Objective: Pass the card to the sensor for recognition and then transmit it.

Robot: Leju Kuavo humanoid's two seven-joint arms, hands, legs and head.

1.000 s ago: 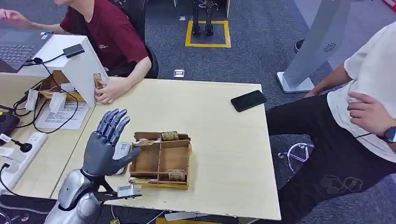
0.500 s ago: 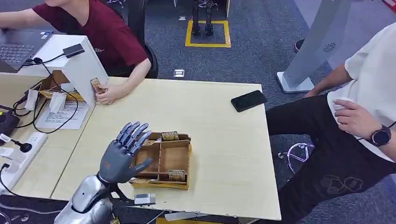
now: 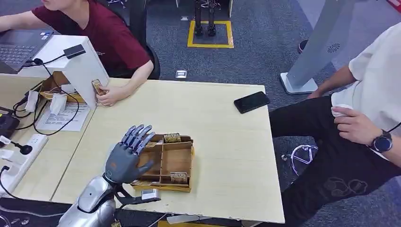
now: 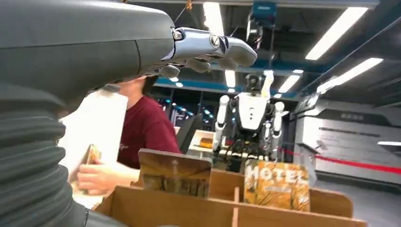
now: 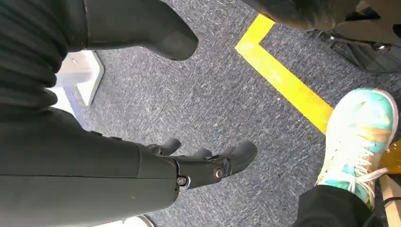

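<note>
Your left hand (image 3: 126, 158) hovers over left end of wooden tray (image 3: 185, 163), fingers spread, holding nothing. Cards (image 3: 172, 137) stand upright in tray compartments. Person's hand (image 3: 109, 96) grips card (image 3: 98, 87) at white sensor stand (image 3: 81, 66). Your right hand (image 5: 208, 165) hangs above floor, fingers apart, empty.

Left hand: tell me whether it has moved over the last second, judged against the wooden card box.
Yes. The left hand, open and empty, has shifted toward the robot's right, from beside the wooden card box to over its left compartments.
</note>
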